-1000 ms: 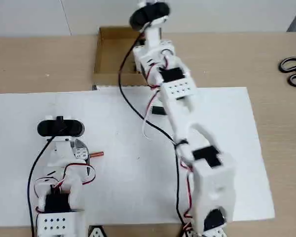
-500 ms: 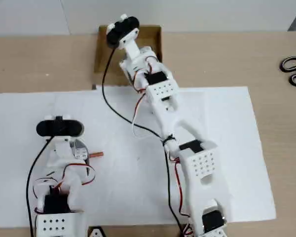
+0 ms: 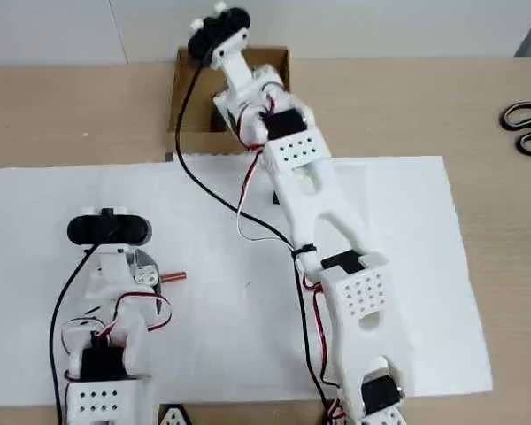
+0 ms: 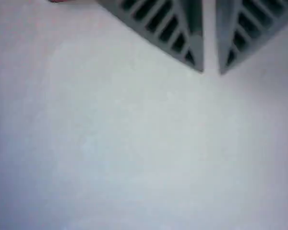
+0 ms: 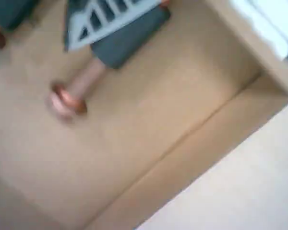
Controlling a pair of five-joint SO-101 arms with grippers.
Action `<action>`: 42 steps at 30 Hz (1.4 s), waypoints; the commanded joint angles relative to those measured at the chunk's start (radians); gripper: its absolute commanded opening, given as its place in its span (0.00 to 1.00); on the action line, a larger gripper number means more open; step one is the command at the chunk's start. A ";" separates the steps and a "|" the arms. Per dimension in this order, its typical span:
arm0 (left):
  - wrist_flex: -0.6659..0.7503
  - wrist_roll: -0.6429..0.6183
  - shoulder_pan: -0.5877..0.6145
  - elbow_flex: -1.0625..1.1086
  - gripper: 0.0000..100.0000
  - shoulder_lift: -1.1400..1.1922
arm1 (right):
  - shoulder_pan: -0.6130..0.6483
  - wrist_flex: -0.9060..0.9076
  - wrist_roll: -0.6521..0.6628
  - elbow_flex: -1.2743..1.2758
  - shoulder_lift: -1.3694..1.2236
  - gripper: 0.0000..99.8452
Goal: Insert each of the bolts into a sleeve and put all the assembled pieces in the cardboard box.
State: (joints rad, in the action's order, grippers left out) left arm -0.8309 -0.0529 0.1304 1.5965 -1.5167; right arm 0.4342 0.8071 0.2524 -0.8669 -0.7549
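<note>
My left jaws hover low over the white sheet (image 4: pixel 134 143), all but pressed together with nothing in them. A loose bolt (image 3: pixel 173 277) lies just beside them on the sheet. Farther right, my right jaws hang inside the cardboard box (image 3: pixel 184 97) at the far side of the counter (image 3: pixel 62 106), open and empty over a dark sleeve (image 5: pixel 129 38) lying with its copper bolt (image 5: pixel 79 88) poking out on the box floor. I judge the piece light, stiff and smooth. The bolt may slide out if tipped, so the sleeve's middle is the place to grip.
</note>
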 commanded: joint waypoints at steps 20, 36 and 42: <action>0.021 -0.002 0.008 -0.002 0.01 -0.009 | -0.105 0.877 0.256 -0.315 0.022 0.05; 0.021 -0.002 0.009 -0.001 0.01 -0.009 | -0.136 0.857 0.733 -0.060 0.016 0.12; 0.020 -0.002 0.044 -0.001 0.01 -0.009 | -0.136 0.858 0.783 -0.060 -0.039 0.12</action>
State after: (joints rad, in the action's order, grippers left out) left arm -0.8309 -0.0499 0.1580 1.6011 -1.5167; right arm 0.3007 1.6755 1.0119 -0.9221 -0.7979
